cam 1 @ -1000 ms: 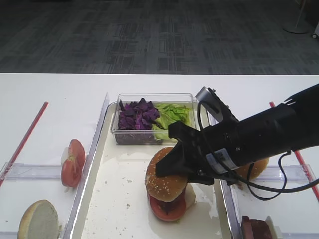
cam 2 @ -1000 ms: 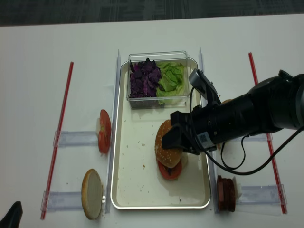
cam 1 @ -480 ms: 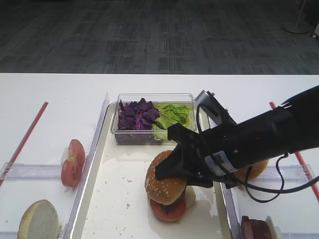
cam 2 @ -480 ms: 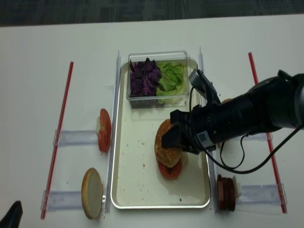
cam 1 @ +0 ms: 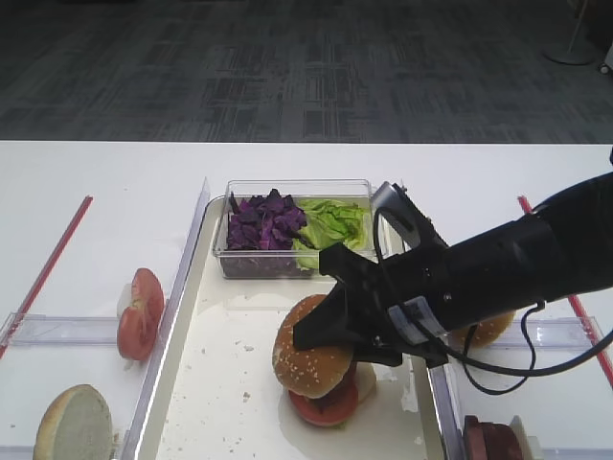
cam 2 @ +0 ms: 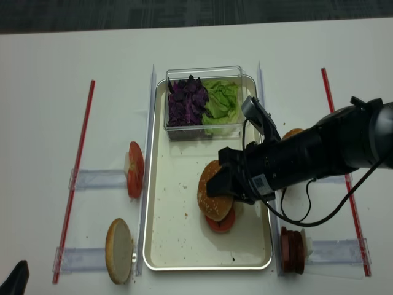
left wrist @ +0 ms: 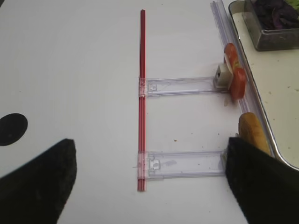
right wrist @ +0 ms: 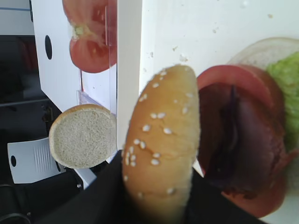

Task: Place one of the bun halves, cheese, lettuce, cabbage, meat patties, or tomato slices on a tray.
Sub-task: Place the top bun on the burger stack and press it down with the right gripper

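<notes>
The black right gripper (cam 1: 321, 331) has slid slightly left, clamped on the golden-brown sesame-seeded bun top (cam 1: 312, 347) over the meat-topped stack on the cream-white silver-rimmed tray (cam 1: 220, 383). Soft, light, probably crushable; its rim suits gentle grasping.

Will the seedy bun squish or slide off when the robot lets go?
Probably squishes a little: the bun top looks soft between the right gripper fingers. It might slide, since it sits tilted over a rounded meat patty.
</notes>
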You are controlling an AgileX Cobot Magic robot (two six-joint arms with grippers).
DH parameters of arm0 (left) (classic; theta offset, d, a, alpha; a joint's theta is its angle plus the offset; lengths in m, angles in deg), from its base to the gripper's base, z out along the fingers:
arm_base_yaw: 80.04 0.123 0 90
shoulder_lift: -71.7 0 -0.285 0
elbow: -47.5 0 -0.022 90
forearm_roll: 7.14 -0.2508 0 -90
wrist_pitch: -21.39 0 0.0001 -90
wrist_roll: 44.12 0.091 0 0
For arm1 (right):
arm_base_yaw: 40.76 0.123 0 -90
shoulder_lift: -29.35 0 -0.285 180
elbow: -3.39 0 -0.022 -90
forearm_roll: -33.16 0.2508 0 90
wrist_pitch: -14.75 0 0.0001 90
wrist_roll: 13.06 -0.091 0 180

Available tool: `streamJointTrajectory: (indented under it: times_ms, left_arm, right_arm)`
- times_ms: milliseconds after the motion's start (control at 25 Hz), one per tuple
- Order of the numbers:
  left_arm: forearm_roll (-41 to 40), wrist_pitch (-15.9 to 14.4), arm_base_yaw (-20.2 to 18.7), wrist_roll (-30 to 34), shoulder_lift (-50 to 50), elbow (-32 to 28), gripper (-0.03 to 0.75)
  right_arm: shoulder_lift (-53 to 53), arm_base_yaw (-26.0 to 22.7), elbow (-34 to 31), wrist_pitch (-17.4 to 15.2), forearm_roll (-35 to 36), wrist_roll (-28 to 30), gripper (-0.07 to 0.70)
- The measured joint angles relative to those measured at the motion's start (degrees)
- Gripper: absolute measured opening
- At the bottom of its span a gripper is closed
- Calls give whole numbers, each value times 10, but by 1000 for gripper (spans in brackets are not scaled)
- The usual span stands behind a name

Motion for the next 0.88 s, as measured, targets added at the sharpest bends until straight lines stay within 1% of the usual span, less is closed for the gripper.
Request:
streamJointTrajectory:
  times_ms: [120, 280, 360, 880]
  left_arm:
    - [0, 0, 0, 0, 0, 0, 597]
    - [0, 0, 0, 0, 0, 0, 597]
    - [0, 0, 0, 0, 0, 0, 597]
    - [0, 0, 0, 0, 0, 0, 597]
  right_arm:
    - [0, 0, 0, 0, 0, 0, 259]
    - [0, 0, 0, 1, 0, 0, 318]
    - [0, 0, 0, 1, -1, -1, 332]
    - [0, 0, 0, 8, -3, -1, 342]
